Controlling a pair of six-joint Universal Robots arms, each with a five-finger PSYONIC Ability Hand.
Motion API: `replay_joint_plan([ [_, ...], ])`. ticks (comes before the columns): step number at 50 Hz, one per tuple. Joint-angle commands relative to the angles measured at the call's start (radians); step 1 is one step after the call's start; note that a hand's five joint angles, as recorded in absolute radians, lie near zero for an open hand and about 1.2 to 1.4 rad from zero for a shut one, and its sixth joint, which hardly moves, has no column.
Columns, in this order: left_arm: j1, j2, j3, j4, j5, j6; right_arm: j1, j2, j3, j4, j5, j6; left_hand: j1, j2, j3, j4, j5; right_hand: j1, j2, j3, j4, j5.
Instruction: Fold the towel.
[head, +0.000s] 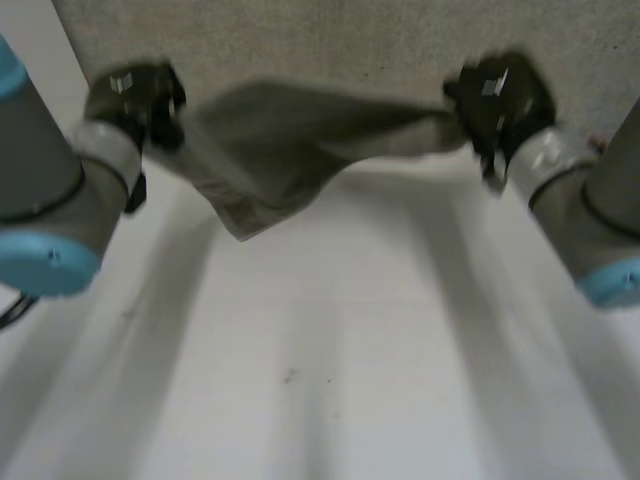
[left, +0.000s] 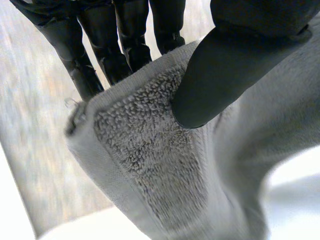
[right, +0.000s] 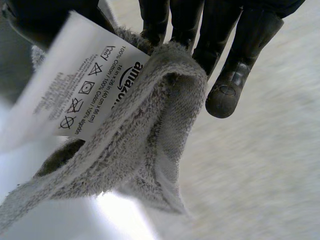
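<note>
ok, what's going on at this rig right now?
The robot holds a grey towel up between both hands, above the white table. The left hand pinches one end, thumb pressed onto the terry against the fingers. The right hand grips the other end, by the white care label. The towel sags between them, one loose corner hanging down. It isn't laid flat or neatly folded yet.

Both arms reach toward the far side. The left hand and right hand, well apart, each pinch the towel between thumb and fingers.
</note>
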Motion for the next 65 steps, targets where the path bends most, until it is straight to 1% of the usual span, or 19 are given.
replay_joint_plan([
  [1,0.034,0.026,-0.275,0.058,0.021,0.011,-0.003,0.05,0.246,0.0,-0.06,-0.167,0.205,0.179,0.179,0.177,0.194,0.084,0.102,0.088,0.051,0.089],
  [3,0.028,0.032,-0.411,0.087,0.062,0.023,-0.003,0.078,0.288,-0.001,-0.069,-0.228,0.205,0.179,0.179,0.177,0.194,0.084,0.102,0.088,0.051,0.089],
  [6,0.015,0.036,-0.486,0.096,0.085,0.043,-0.004,0.113,0.344,-0.005,-0.069,-0.32,0.205,0.179,0.179,0.177,0.194,0.084,0.102,0.088,0.051,0.089],
  [8,0.008,0.041,-0.508,0.098,0.087,0.055,-0.012,0.122,0.369,-0.018,-0.065,-0.336,0.205,0.179,0.179,0.177,0.194,-0.131,-0.113,-0.127,-0.164,-0.126],
  [9,0.008,0.041,-0.508,0.098,0.087,0.056,-0.012,0.122,0.369,-0.018,-0.065,-0.336,0.205,0.179,0.179,0.177,0.194,-0.132,-0.115,-0.129,-0.165,-0.127],
  [10,-0.002,0.047,-0.52,0.098,0.087,0.068,-0.016,0.119,0.381,-0.027,-0.062,-0.325,0.205,0.179,0.179,0.177,0.194,-0.324,-0.306,-0.32,-0.357,-0.319],
  [11,-0.008,0.055,-0.528,0.098,0.085,0.075,-0.017,0.119,0.381,-0.028,-0.062,-0.325,0.205,0.179,0.179,0.177,0.194,-0.326,-0.308,-0.322,-0.359,-0.321],
  [13,-0.012,0.066,-0.532,0.098,0.084,0.077,-0.02,0.101,0.404,-0.052,-0.052,-0.278,0.205,0.179,0.179,0.177,0.194,-0.648,-0.63,-0.644,-0.68,-0.643],
  [14,-0.012,0.079,-0.537,0.096,0.085,0.076,-0.02,0.101,0.404,-0.052,-0.052,-0.277,0.205,0.179,0.179,0.177,0.194,-0.649,-0.631,-0.645,-0.682,-0.644],
  [16,-0.012,0.092,-0.543,0.098,0.085,0.076,-0.021,0.05,0.424,-0.063,-0.034,-0.183,0.205,0.179,0.179,0.177,0.194,-0.903,-0.885,-0.899,-0.936,-0.898],
  [19,-0.008,0.107,-0.552,0.098,0.085,0.076,-0.026,0.019,0.432,-0.063,-0.022,-0.124,0.205,0.179,0.179,0.177,0.194,-1.004,-0.987,-1.001,-1.037,-0.999],
  [21,-0.008,0.11,-0.555,0.098,0.085,0.076,-0.049,-0.032,0.45,-0.06,-0.002,-0.005,0.205,0.179,0.179,0.177,0.194,-1.077,-1.06,-1.074,-1.11,-1.073],
  [22,-0.008,0.116,-0.56,0.098,0.085,0.076,-0.049,-0.033,0.45,-0.06,-0.002,-0.004,0.205,0.179,0.179,0.177,0.194,-1.078,-1.06,-1.074,-1.11,-1.073],
  [27,-0.005,0.128,-0.568,0.099,0.085,0.076,-0.099,-0.096,0.49,-0.041,0.01,0.201,0.205,0.179,0.179,0.177,0.194,-1.092,-1.075,-1.089,-1.125,-1.088],
  [30,-0.003,0.133,-0.568,0.098,0.085,0.076,-0.11,-0.102,0.501,-0.026,0.01,0.244,0.205,0.179,0.179,0.177,0.194,-1.09,-1.072,-1.086,-1.122,-1.085],
  [35,-0.002,0.141,-0.566,0.098,0.085,0.076,-0.17,-0.103,0.499,0.112,0.003,0.359,0.205,0.179,0.179,0.177,0.194,-1.078,-1.06,-1.074,-1.11,-1.073],
  [49,0.031,0.174,-0.569,0.091,0.087,0.076,-0.219,-0.109,0.527,0.18,-0.005,0.378,0.205,0.179,0.179,0.177,0.194,-0.913,-0.896,-0.91,-0.946,-0.908],
  [54,0.064,0.228,-0.569,0.085,0.09,0.077,-0.221,-0.201,0.568,0.18,-0.011,0.366,0.205,0.179,0.179,0.177,0.194,-0.91,-0.893,-0.907,-0.943,-0.906],
  [65,0.153,0.357,-0.574,0.076,0.093,0.076,-0.204,-0.307,0.587,0.183,-0.003,0.369,0.205,0.179,0.179,0.177,0.194,-0.91,-0.893,-0.907,-0.943,-0.906],
])
